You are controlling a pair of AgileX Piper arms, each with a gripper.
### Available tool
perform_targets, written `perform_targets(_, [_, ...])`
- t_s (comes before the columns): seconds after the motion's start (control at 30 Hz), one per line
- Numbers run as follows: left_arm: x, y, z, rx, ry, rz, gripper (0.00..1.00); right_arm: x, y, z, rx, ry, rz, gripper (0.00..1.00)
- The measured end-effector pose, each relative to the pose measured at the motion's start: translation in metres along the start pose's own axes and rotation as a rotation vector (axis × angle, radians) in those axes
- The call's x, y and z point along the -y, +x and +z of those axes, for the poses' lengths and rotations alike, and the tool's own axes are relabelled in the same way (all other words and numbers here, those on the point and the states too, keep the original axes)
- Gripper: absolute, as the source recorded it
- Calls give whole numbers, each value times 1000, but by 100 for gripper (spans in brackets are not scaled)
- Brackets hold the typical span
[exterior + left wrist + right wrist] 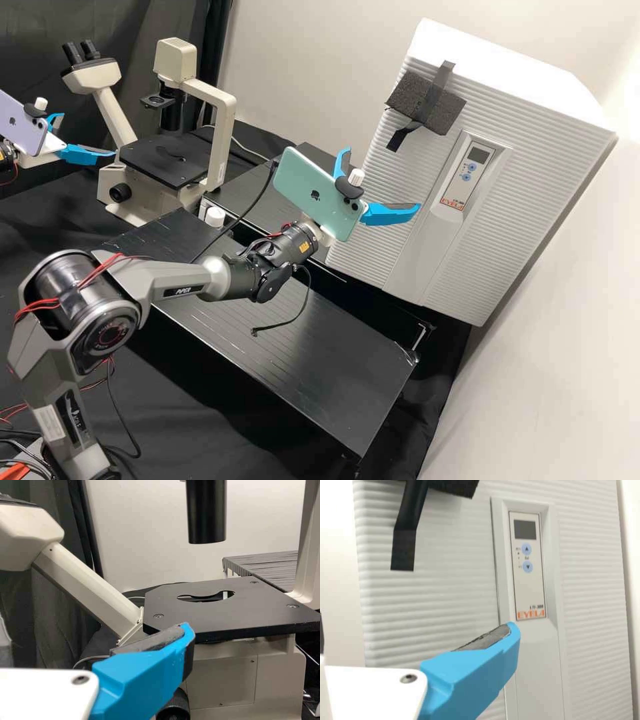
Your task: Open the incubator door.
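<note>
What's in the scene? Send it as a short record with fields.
target: white box-shaped incubator with a ribbed front door
door_state: looks shut
door_attachment: dark grey rectangular foam block at an upper corner, under black tape
controls: small rectangular panel with a dark display and two round blue buttons
right_gripper: blue-fingered, open, in front of the door
left_gripper: blue-fingered, open, by the microscope
other_equipment: cream microscope with a flat black stage
task_status: door not yet open

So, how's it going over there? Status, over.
Left gripper open, near microscope. Right gripper open, facing door. Door shut, foam taped on it.
</note>
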Motion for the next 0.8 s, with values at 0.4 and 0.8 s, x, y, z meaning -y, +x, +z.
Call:
perform_targets(0.4, [0, 0, 0, 0, 0, 0, 100, 3, 11, 4, 42, 7, -24, 100])
perform_targets(0.8, [0, 0, 0, 0, 0, 0, 100, 5, 14, 3, 60, -12, -15, 0])
